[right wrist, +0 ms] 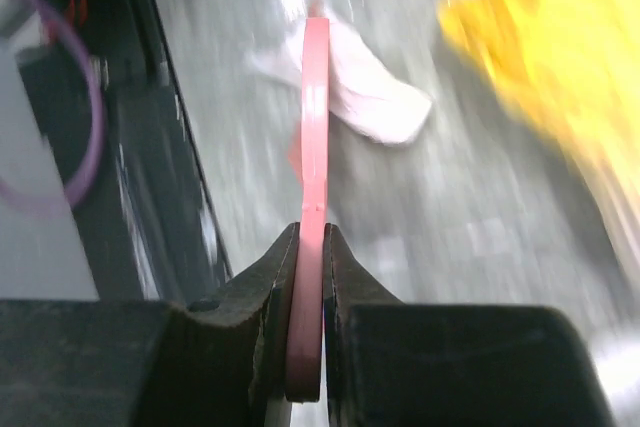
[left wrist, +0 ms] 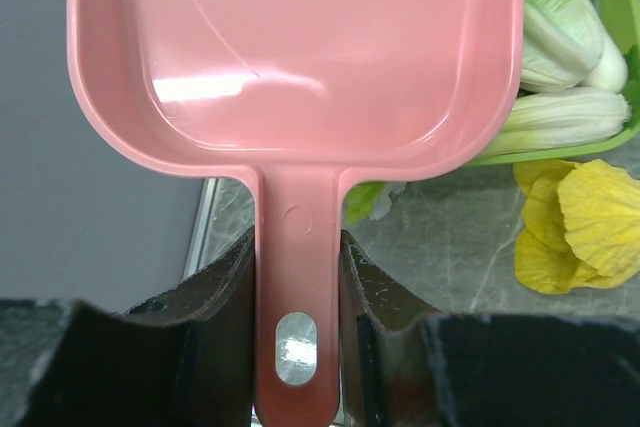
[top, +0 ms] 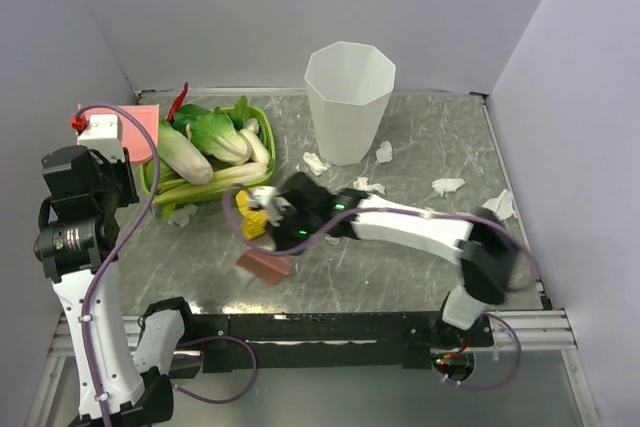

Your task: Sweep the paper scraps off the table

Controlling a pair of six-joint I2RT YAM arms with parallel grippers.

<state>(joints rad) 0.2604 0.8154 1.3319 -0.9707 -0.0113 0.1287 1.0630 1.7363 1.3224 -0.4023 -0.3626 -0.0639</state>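
Right wrist view showed my right end effector [right wrist: 312, 237] almost closed, its jaws pinching the thin pink sweeper [right wrist: 315, 117] edge-on. One of the paper scraps [right wrist: 370, 97] lay just past the blade on the worktop [right wrist: 480, 247]. The picture was blurred, so I could not tell whether blade and scrap touched. In the left wrist view my left end effector [left wrist: 297, 267] was clamped partway closed on the handle of the pink dustpan [left wrist: 300, 47]. The pan appeared to be held off the surface, far left of the white bin [top: 348, 97].

To do this stroke well, I judged I should keep the blade's edge flat on the worktop. I should push slowly so the light wad neither slipped under nor flicked aside. I should also steer clear of the yellow flower-like thing [top: 255, 219] beside it, and get the dustpan's lip down onto the surface before the scrap arrived.

From the top view I counted about seven scraps:
- two just beside the bin's foot
- one near its front
- one to its right
- one well to its right
- one far left of it, by the green tray [left wrist: 560, 147]
- one at the sweeper, front-left of the bin

There was one bin, one dustpan, one sweeper and one tray. The tray held three or four cabbages [top: 215, 137], which I could not separate cleanly, and one red chilli [top: 180, 102].
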